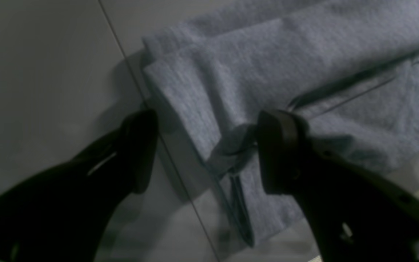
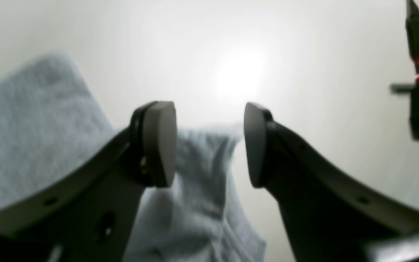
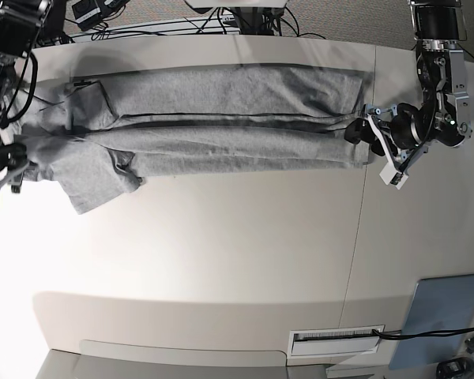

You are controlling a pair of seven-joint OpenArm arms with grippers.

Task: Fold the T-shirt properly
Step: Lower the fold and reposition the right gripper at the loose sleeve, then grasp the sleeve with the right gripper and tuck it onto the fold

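Left pincer: wide, holding nothing.
Right pincer: wide too (empty).
T-shirt: I'd regrip both far ends evenly before folding across the counter.

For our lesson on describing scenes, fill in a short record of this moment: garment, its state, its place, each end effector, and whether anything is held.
garment: grey T-shirt
state: folded lengthwise into a long band, one sleeve sticking out at the base view's left
place: flat on the white table
left end effector: open, at the shirt's end, one finger above the cloth
right end effector: open, above cloth
held: nothing
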